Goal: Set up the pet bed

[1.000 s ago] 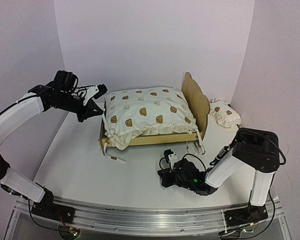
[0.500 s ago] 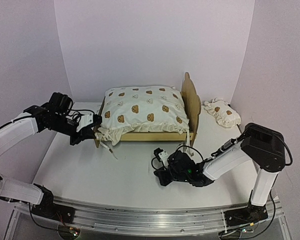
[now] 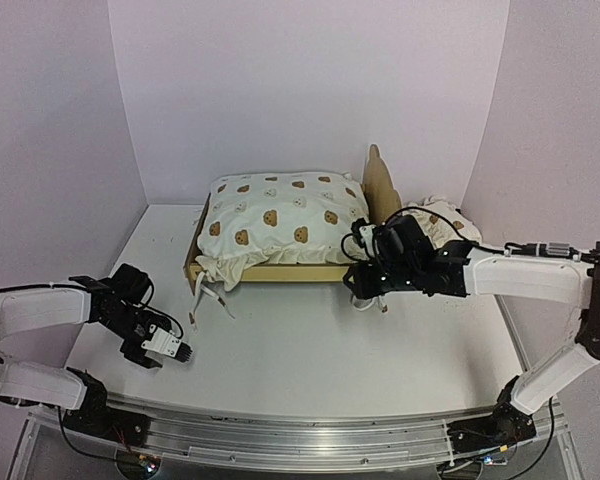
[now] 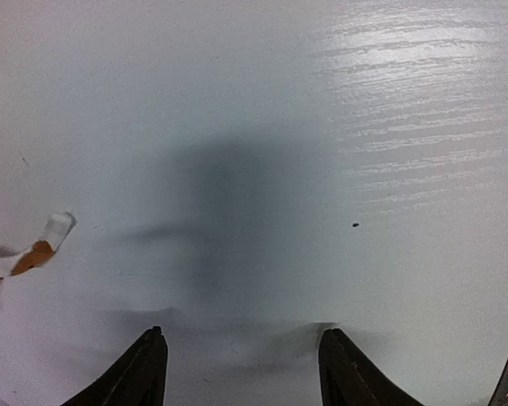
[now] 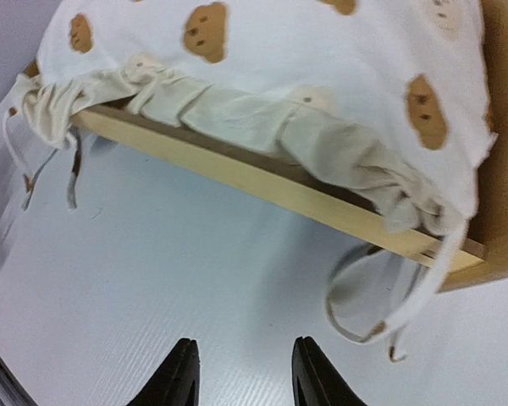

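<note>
The pet bed (image 3: 290,272) stands at the far middle of the table (image 3: 280,350), with its headboard at the right end and the cushion (image 3: 280,215) on top.

Right gripper (image 5: 241,372): fingers spread, nothing between them. The bed's near rail lies just ahead of the tips, not touching.

Left gripper (image 4: 241,372): fingers spread over bare table, holding nothing. It is at the near left, well apart from the bed.

The left arm (image 3: 40,310) and right arm (image 3: 525,278) are clad in white shells joined by black joint housings. Black cables (image 3: 425,208) are looped beside the right wrist. The left gripper's (image 3: 183,352) fingers (image 4: 140,376) are finished in black and tapered.
</note>
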Robot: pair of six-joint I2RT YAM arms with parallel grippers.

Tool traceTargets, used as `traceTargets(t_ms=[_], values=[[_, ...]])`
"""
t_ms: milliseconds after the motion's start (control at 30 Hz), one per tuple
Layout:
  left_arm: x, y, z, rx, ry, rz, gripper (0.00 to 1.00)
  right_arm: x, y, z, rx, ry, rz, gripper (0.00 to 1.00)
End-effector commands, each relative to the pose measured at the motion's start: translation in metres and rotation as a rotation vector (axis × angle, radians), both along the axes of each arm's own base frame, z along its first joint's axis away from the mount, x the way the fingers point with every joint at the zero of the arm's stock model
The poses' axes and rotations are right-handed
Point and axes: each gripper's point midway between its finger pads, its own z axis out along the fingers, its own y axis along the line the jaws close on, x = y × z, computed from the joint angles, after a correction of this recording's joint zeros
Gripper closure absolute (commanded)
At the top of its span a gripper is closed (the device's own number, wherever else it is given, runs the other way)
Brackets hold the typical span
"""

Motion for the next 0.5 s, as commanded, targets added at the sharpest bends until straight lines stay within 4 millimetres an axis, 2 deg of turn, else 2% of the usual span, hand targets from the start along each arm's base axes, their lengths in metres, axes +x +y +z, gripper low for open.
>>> traceTargets(t_ms=[0, 100, 133, 167, 267, 400, 467], values=[[0.008, -0.043, 0.065, -0.161, -0.097, -0.202, 0.19, -0.009, -0.046, 0.005, -0.081, 0.131, -0.121, 0.55], [0.017, -0.09, 0.112, -0.313, -0.084, -0.177, 0.19, -0.005, -0.059, 0.003, -0.051, 0.199, -0.185, 0.55], [0.018, -0.105, 0.119, -0.349, -0.051, -0.156, 0.19, -0.004, -0.063, 0.001, -0.041, 0.221, -0.207, 0.55], [0.023, -0.123, 0.136, -0.396, -0.037, -0.142, 0.2, -0.003, -0.067, -0.003, -0.033, 0.242, -0.225, 0.55], [0.05, -0.161, 0.169, -0.52, 0.051, -0.027, 0.21, 0.001, -0.075, -0.011, -0.024, 0.277, -0.251, 0.57], [0.093, -0.202, 0.195, -0.636, 0.102, 0.098, 0.22, 0.003, -0.078, -0.024, -0.048, 0.302, -0.235, 0.59], [0.116, -0.222, 0.192, -0.667, 0.1, 0.139, 0.23, 0.005, -0.078, -0.033, -0.05, 0.324, -0.218, 0.59]])
